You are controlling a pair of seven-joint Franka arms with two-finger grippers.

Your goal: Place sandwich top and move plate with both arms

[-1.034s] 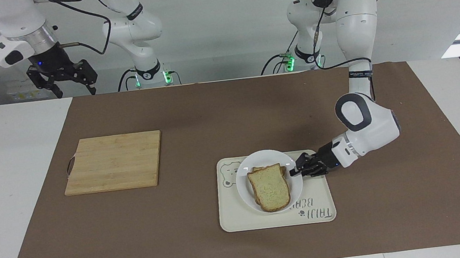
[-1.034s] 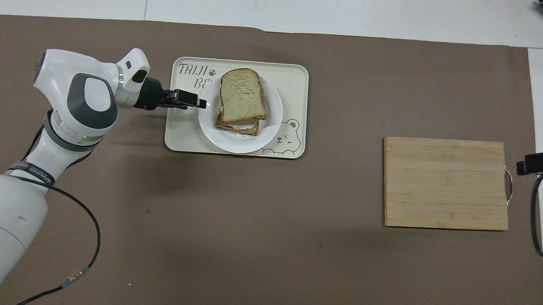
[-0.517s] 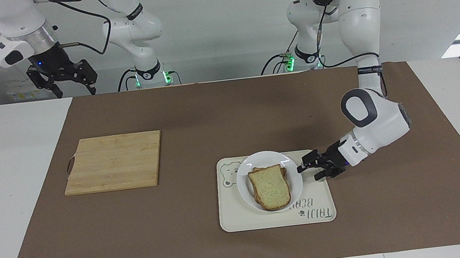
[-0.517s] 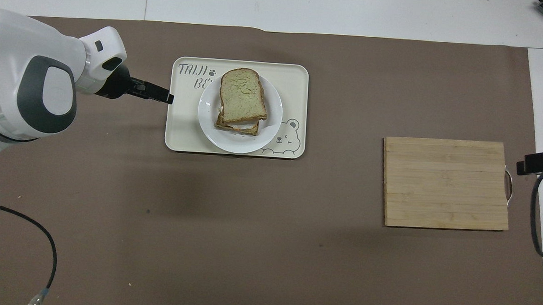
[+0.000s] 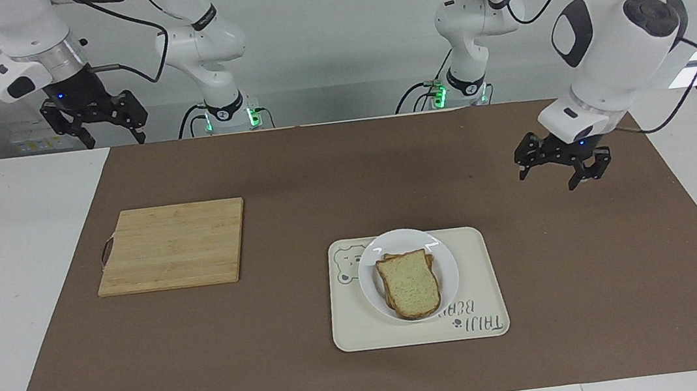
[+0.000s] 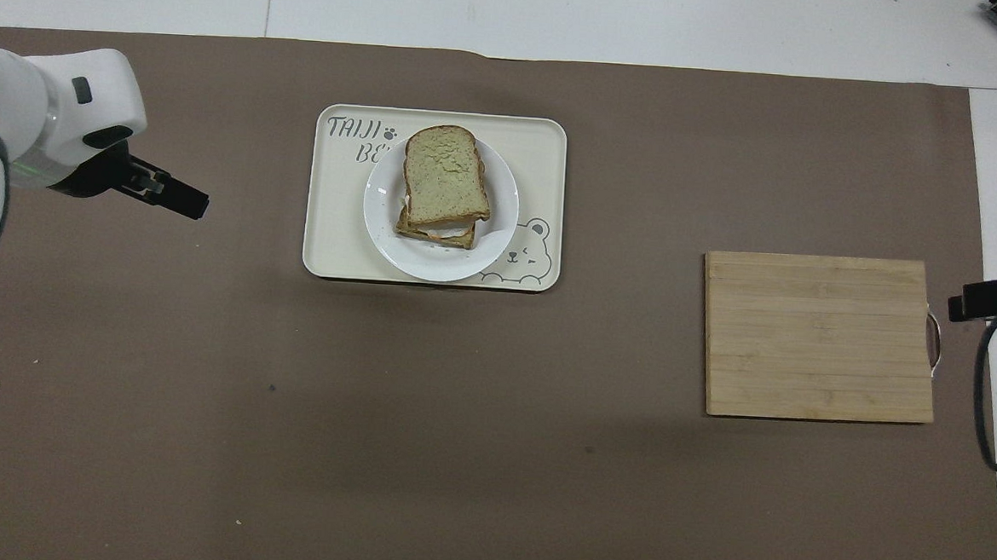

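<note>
Right gripper (image 5: 107, 124): raised at its table end, jaws apart, empty.
Cutting board (image 5: 172, 246): on the mat.
Bread slice (image 5: 408, 284): atop sandwich on plate (image 5: 445, 263), on tray (image 5: 487, 317); rounded end points away from robots.
Left gripper (image 5: 561, 170): over bare mat, jaws wide, empty.

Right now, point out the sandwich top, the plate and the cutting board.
sandwich top (image 5: 408, 284), facing view, middle of the upper slice's face.
plate (image 5: 449, 274), facing view, bare rim toward the left arm's end.
cutting board (image 5: 174, 245), facing view, middle of the wooden surface.
</note>
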